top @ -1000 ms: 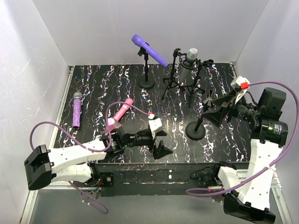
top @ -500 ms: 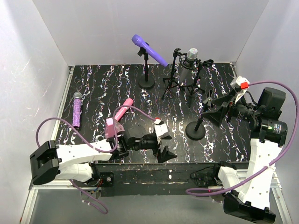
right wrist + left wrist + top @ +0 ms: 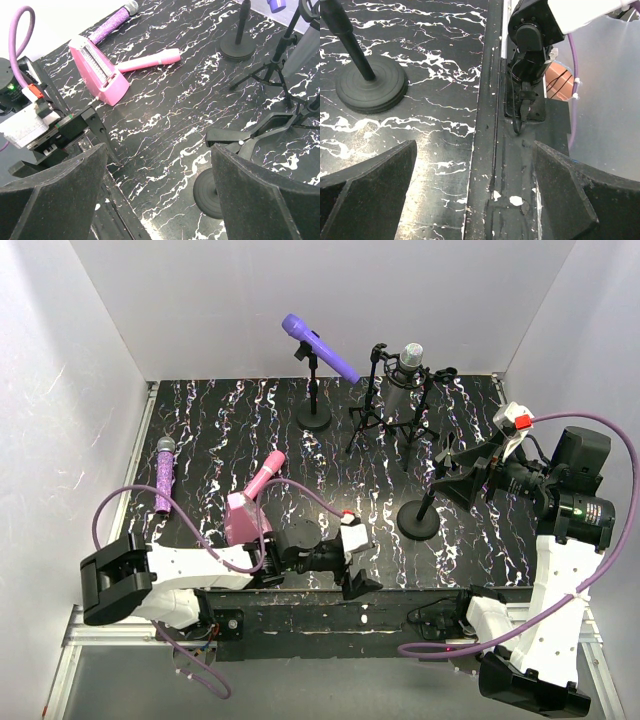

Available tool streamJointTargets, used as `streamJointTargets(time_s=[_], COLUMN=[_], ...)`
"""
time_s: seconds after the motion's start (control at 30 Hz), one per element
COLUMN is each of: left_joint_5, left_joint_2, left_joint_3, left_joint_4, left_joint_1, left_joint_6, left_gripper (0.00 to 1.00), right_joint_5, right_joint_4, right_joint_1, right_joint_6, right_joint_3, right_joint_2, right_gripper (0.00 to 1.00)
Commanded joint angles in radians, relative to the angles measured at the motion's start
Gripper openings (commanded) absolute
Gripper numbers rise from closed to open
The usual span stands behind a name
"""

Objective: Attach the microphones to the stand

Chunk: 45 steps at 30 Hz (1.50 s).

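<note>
- Top external: the left gripper [image 3: 355, 562] is held low at the near edge of the counter [image 3: 200, 420], its jaws spread wide with nothing between them. The pink microphone [image 3: 264, 478] is found behind this gripper, back beside its own forearm. It lies flat, its long axis running from beside the pink wedge block [image 3: 243, 522] diagonally away toward the far right. The glittery purple microphone [image 3: 163, 476] lies flat further out on the same side. The plain purple microphone [image 3: 322, 350] and the silver-grey microphone [image 3: 411, 358] are already carried on stands at the back.
- Left wrist: no microphone is seen. Only the round base of the empty stand [image 3: 369, 86] lies ahead and to the left of the open fingers.
- Right wrist: the right gripper [image 3: 157, 165] is opened wide, the empty stand's clip sitting just ahead of its right-hand finger, ungripped. The pink microphone lies well ahead of it, so the left arm is judged the nearer one.
</note>
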Motion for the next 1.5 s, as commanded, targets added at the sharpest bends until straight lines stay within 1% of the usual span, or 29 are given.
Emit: streamJointTargets(time_s=[0.0, 0.2, 0.47, 0.7, 0.87, 1.3, 1.47], left_joint_5=[-0.033, -0.042, -0.057, -0.108, -0.118, -0.118, -0.128], left_joint_2=[0.037, 0.103, 0.135, 0.094, 0.068, 0.128, 0.2], left_joint_3=[-0.005, 0.003, 0.007, -0.017, -0.023, -0.011, -0.005], left_joint_4=[0.098, 0.142, 0.162, 0.141, 0.119, 0.213, 0.321], left_joint_1=[-0.014, -0.029, -0.042, -0.042, -0.042, -0.04, -0.042], left_joint_6=[0.075, 0.091, 0.094, 0.1, 0.094, 0.095, 0.1], left_gripper=[0.98, 0.98, 0.98, 0.98, 0.98, 0.98, 0.98], right_joint_5=[-0.026, -0.023, -0.026, -0.028, -0.034, -0.031, -0.041], right_joint_4=[0.023, 0.023, 0.023, 0.023, 0.025, 0.025, 0.031], right_joint_1=[-0.005, -0.005, -0.005, -0.005, -0.005, -0.005, -0.005], right_joint_6=[0.003, 0.001, -0.002, -0.003, -0.003, -0.005, -0.005], right_joint_3=[-0.005, -0.005, -0.01, -0.008, -0.008, -0.01, -0.019], right_joint_2=[-0.002, -0.005, -0.003, -0.002, 0.0, -0.002, 0.001], right_gripper=[0.9, 0.91, 0.91, 0.91, 0.91, 0.91, 0.91])
